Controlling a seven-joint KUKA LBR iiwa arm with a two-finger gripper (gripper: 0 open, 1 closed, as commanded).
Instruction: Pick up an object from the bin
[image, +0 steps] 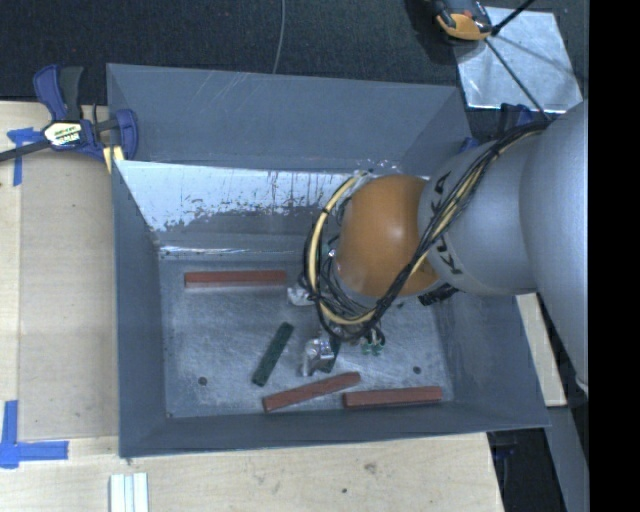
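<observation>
Now gripper (321, 354) hanging over middle of bin (137, 330) floor; spread or pressed together, cannot tell. Brown stick (310, 391) lying just beside, toward near wall, long axis running nearly along it.

Silver-grey arm (520, 215) bears dark lettering; orange domed wrist cover (380, 235) carries yellow-black cables (322, 250) at 9 o'clock, metallic gripper (321, 354) at 6 o'clock.

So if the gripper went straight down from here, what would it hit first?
Probably bare bin floor, between the dark stick and the tilted brown stick; depth is unclear, so the gripper might clip the brown one.
</observation>
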